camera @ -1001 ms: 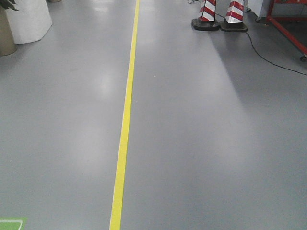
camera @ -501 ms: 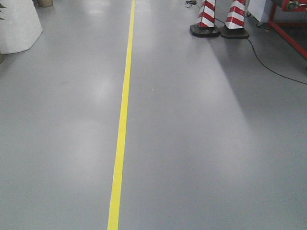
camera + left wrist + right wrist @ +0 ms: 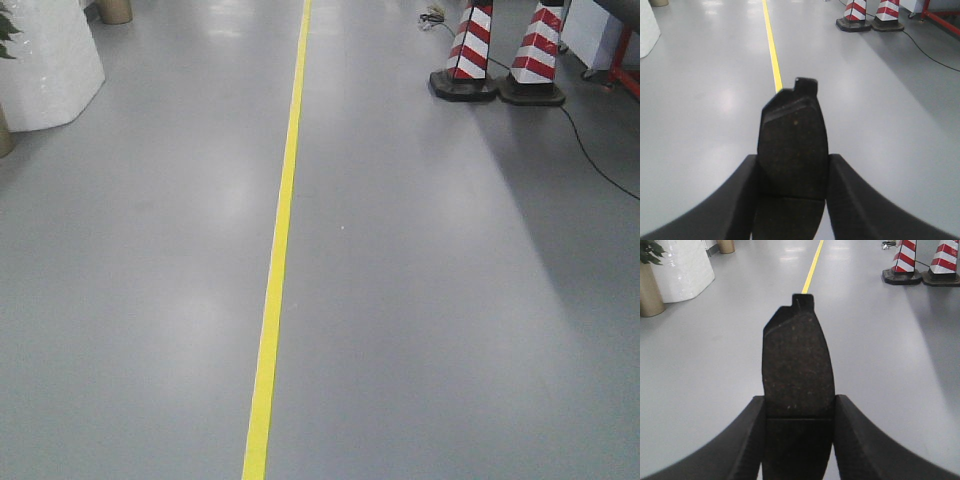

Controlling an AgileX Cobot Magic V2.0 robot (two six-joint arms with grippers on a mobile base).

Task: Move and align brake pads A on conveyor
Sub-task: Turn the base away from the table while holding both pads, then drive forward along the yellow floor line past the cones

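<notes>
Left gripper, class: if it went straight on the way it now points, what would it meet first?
Nothing stands close ahead. The left gripper, shut, aims along the yellow line; tilted downward, it would probably meet bare grey floor first. Depth is unclear.

Left wrist view: left gripper's closed fingers run off the bottom edge, lower ends unseen; its side parts cut by bottom & side edges, so only their inner curves show. The fingers cover the near stretch of the yellow line [image 3: 771,45]. Right wrist view: same w/ right gripper's closed fingers & side parts – the line's near part is hidden behind the fingers. The fingers' rear faces are turned away. Two cones [image 3: 470,60] lose their tops at the top edge in every view. White pot [image 3: 50,70] is cut at left & top; cable [image 3: 600,160] exits the right edge – its end is unseen.
</notes>
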